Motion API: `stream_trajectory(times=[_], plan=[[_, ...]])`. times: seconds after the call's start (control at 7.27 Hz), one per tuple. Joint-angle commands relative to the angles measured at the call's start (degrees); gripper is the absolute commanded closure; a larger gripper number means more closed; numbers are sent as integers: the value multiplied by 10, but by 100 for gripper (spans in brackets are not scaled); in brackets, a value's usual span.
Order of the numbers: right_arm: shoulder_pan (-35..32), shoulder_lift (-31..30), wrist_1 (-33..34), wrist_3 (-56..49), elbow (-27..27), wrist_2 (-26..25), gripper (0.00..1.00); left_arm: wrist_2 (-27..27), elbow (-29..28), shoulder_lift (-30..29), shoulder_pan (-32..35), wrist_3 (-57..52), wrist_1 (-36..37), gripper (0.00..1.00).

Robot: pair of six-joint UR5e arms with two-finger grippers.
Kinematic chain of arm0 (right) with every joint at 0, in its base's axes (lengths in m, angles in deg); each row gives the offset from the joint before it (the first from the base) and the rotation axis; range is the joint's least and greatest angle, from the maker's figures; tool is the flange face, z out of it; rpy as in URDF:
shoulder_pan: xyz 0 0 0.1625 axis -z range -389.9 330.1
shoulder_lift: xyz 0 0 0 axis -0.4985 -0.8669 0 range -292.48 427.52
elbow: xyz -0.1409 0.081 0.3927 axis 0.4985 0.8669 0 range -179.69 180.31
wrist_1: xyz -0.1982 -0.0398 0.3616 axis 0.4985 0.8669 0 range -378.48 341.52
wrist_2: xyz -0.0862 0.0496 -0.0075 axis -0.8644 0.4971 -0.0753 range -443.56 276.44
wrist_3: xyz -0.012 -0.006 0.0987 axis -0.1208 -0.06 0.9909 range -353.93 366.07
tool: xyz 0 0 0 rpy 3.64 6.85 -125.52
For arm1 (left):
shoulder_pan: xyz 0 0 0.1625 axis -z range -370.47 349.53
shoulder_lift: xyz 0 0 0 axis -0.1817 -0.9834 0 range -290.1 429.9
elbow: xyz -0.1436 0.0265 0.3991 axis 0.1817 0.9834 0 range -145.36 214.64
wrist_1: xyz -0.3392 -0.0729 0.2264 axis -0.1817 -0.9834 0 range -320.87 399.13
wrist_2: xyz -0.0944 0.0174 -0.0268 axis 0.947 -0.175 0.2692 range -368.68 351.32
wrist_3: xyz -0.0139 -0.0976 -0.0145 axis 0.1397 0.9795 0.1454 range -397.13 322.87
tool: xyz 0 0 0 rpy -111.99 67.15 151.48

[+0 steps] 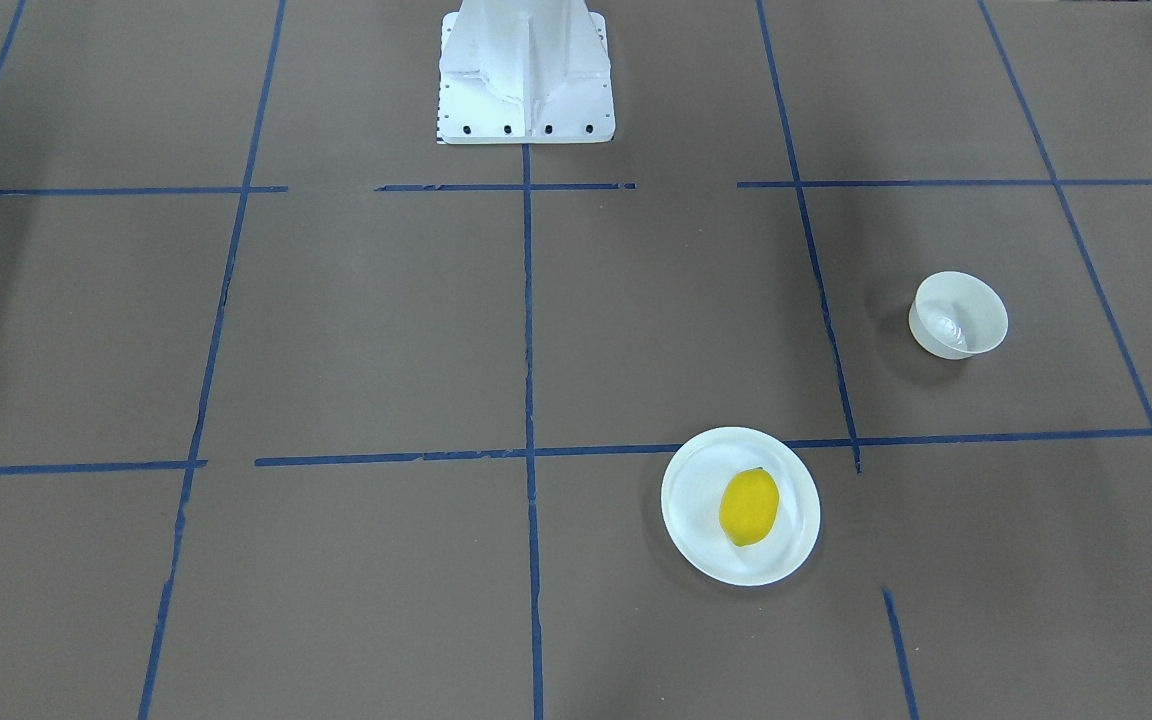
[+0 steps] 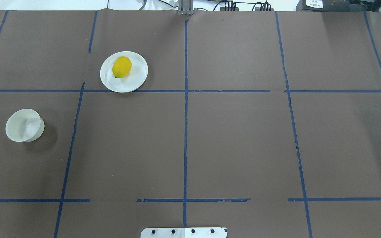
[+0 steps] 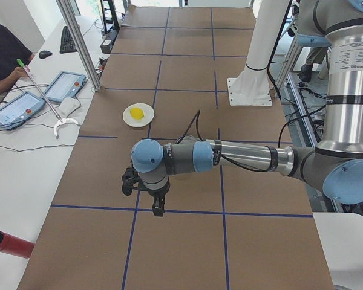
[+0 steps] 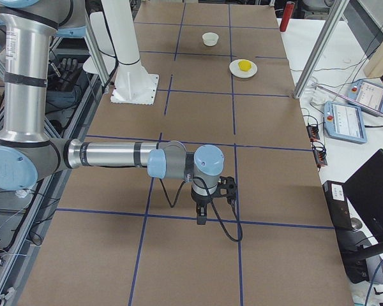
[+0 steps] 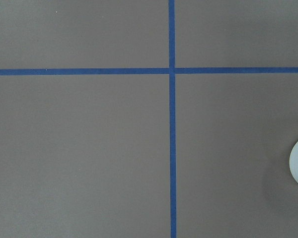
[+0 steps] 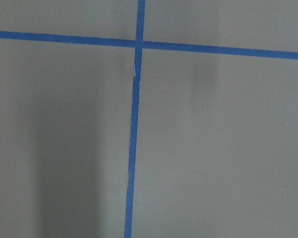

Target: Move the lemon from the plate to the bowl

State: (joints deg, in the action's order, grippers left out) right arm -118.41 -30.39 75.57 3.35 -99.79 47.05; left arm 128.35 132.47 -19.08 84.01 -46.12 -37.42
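Lying on the plate (image 1: 696,545), slightly off its centre, the lemon (image 1: 749,507), one pointed end toward the robot and the other away; not in the bowl (image 1: 958,315); standing upright on the brown-papered table (image 1: 376,330), that bowl, on the robot's left side, well apart from the plate and nearer than it to the robot's edge of the table; between the two dishes, a strip of blue tape (image 1: 816,270) from the grid on the paper; under the plate's robot-side rim, a crosswise strip of the same grid; reaching out level over the table in the left side view, the left arm (image 3: 248,158), with the left gripper (image 3: 159,208) pointing straight down above a tape line, well apart from the plate; shown only from the side, so cannot tell whether spread wide or drawn narrow; likewise stretched level in the right side view, the right arm (image 4: 108,155), with the right gripper (image 4: 202,218) pointing down near a tape line, far from both dishes; again cannot tell how far apart its fingers stand; in the left wrist view, paper, a tape crossing and a sliver of the bowl at the right edge; in the right wrist view, paper and a tape crossing; off the table's far side in the left side view, an operator (image 3: 3,57) seated at a white bench.
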Motion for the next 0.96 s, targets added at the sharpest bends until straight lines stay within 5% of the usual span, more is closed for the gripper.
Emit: stream_trajectory(times=[0.0, 0.41, 0.83], plan=[[0, 0, 0, 0, 0, 0, 0, -21, 24, -2, -3, 3, -2, 0], [0, 0, 0, 0, 0, 0, 0, -19, 22, 6, -4, 1, -31, 0], [0, 0, 0, 0, 0, 0, 0, 43, 26, -25, -163, 97, -174, 0]])
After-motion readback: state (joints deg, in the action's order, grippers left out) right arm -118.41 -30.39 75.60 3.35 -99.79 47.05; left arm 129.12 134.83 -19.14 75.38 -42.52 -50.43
